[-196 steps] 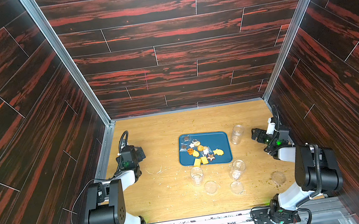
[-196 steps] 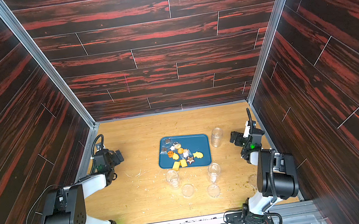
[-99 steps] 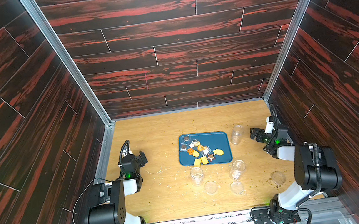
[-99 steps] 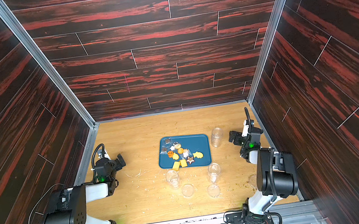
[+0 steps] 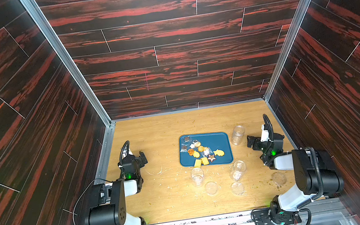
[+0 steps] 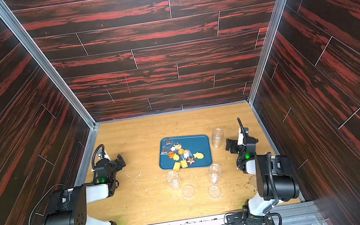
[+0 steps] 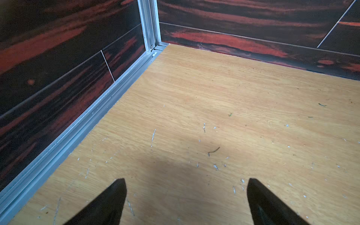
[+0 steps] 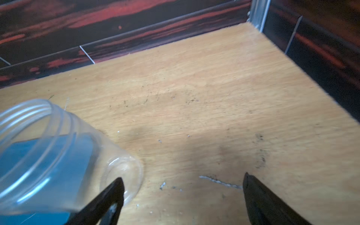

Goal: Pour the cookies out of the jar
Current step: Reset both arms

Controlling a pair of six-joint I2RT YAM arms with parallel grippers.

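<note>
Right end effector [image 5: 251,143] spread apart, empty, just beside clear jar [image 5: 237,134]; cookies [image 5: 200,153] past jar on blue tray [image 5: 219,138]. Left end effector [image 5: 142,157] spread apart, empty, well apart from tray, over counter [image 7: 233,97].

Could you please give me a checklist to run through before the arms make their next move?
1. Small assorted cookies out on the blue rectangular tray: ok.
2. Clear plastic jar beside the tray upright and empty: ok.
3. Left gripper open, holding nothing: ok.
4. Right gripper open, holding nothing: ok.
5. Right gripper's finger clear of that jar: cannot tell.
6. Two clear jars in front of the tray empty: ok.
</note>
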